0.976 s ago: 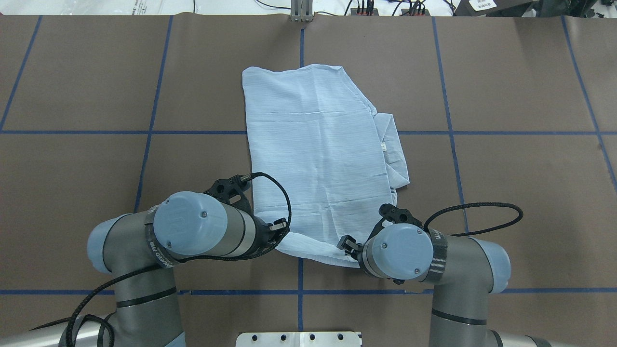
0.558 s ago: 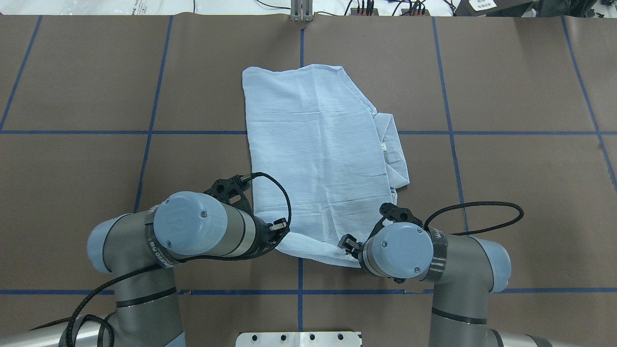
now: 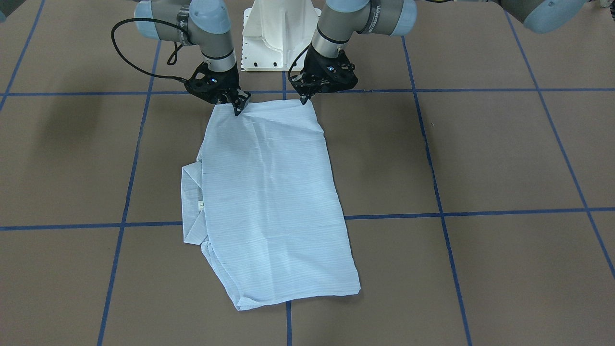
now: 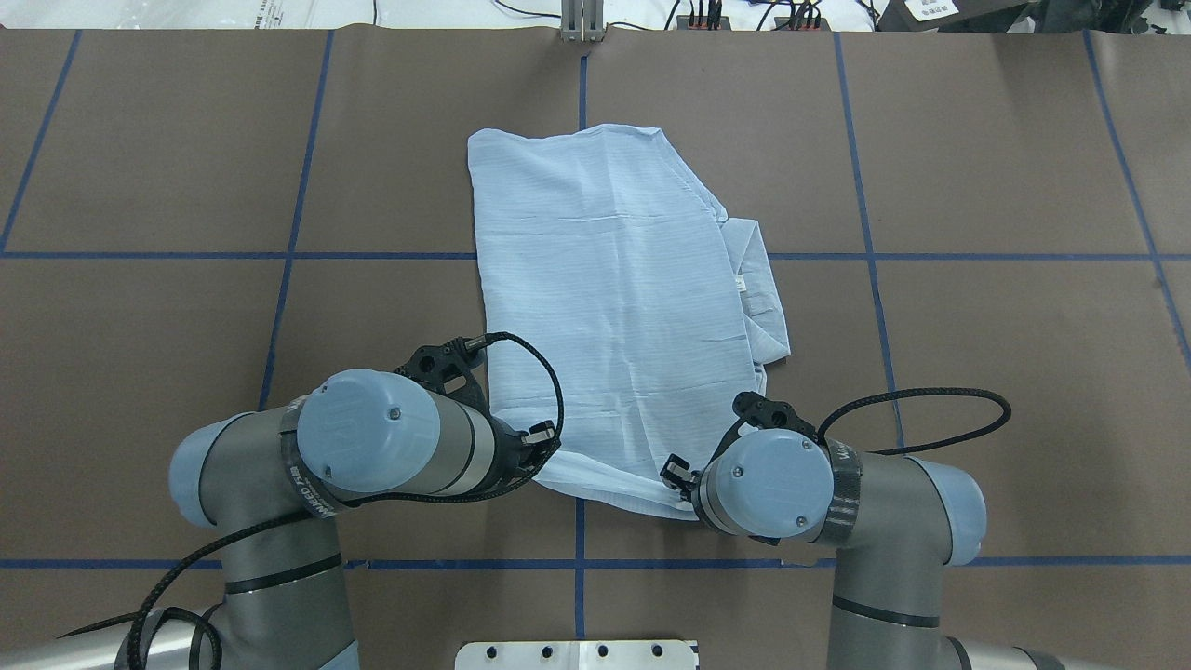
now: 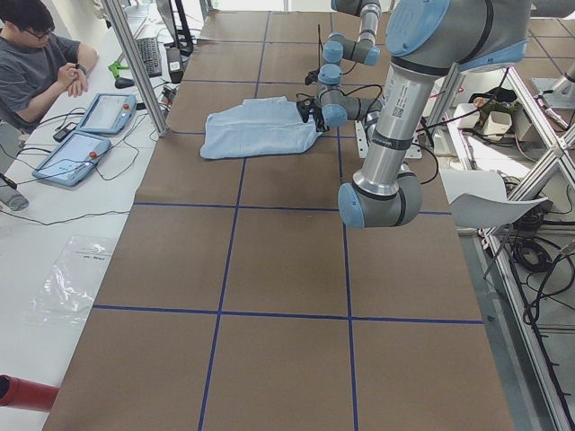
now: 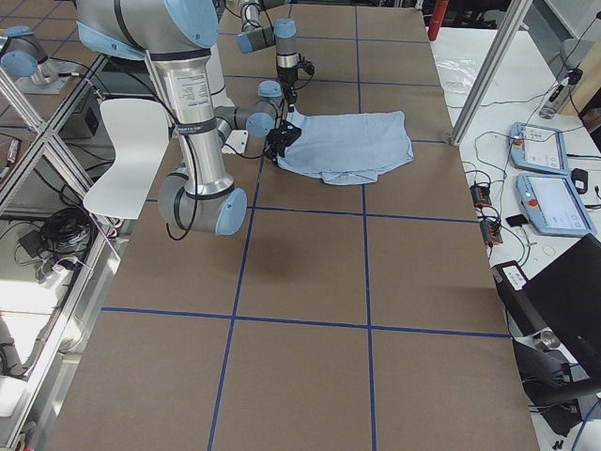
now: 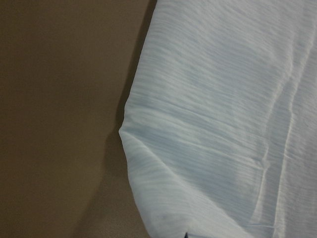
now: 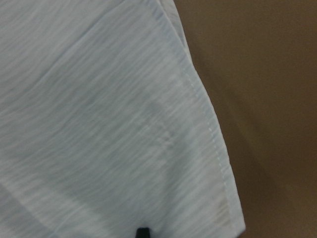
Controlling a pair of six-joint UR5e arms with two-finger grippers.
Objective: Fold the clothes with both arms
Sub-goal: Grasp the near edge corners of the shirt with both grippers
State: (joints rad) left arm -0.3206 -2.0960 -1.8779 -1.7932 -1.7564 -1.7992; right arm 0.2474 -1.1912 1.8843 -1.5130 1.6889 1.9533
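Shirt point(image 3: 274, 202) edge has tightened slightly at the right claw point(image 3: 239, 108); it is still closing, while the left claw point(image 3: 304, 99) looks clamped on its corner.

Your shirt point(image 4: 614, 279) beyond the black jaws is pale blue with fine stripes. The bench point(image 4: 1005, 372) beneath them is brown, gridded with blue tape lines point(image 4: 186, 254). Behind them, left arm point(image 4: 279, 596) and right arm point(image 4: 875, 596) are grey, capped light blue.

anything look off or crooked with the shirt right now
Yes: the collar pokes out from under the folded shirt on the robot's right side, so that edge is lumpy and uneven. The rest lies fairly flat on the table.
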